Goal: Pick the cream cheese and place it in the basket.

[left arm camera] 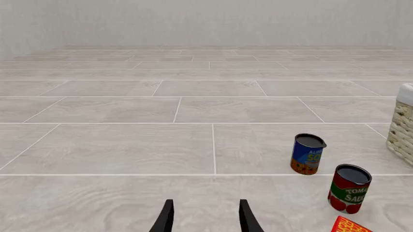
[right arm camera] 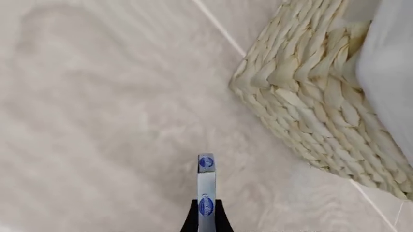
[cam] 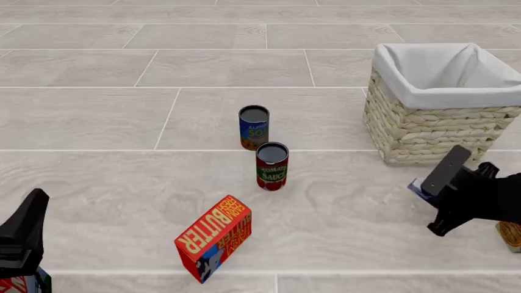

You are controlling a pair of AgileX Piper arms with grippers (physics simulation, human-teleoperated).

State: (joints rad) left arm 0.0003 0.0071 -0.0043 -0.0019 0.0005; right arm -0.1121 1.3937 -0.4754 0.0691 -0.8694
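Observation:
The cream cheese [right arm camera: 206, 186], a thin pale-blue and white box seen edge-on, is clamped between my right gripper's [right arm camera: 206, 217] fingers above the floor. In the front view only a blue sliver of the cream cheese [cam: 416, 187] shows at my right gripper [cam: 428, 190], which hovers just in front of and below the basket [cam: 423, 128]. The wicker basket [right arm camera: 303, 87] with its white lining fills one side of the right wrist view. My left gripper [cam: 24, 229] is at the near left, open and with nothing between its fingers [left arm camera: 166, 217].
A blue soup can [cam: 254, 127] and a red tomato sauce can [cam: 272, 166] stand mid-floor, with a red-orange butter box [cam: 216, 238] nearer. Part of another box [cam: 511, 235] shows at the right edge. A corner of the basket [left arm camera: 403, 130] shows in the left wrist view.

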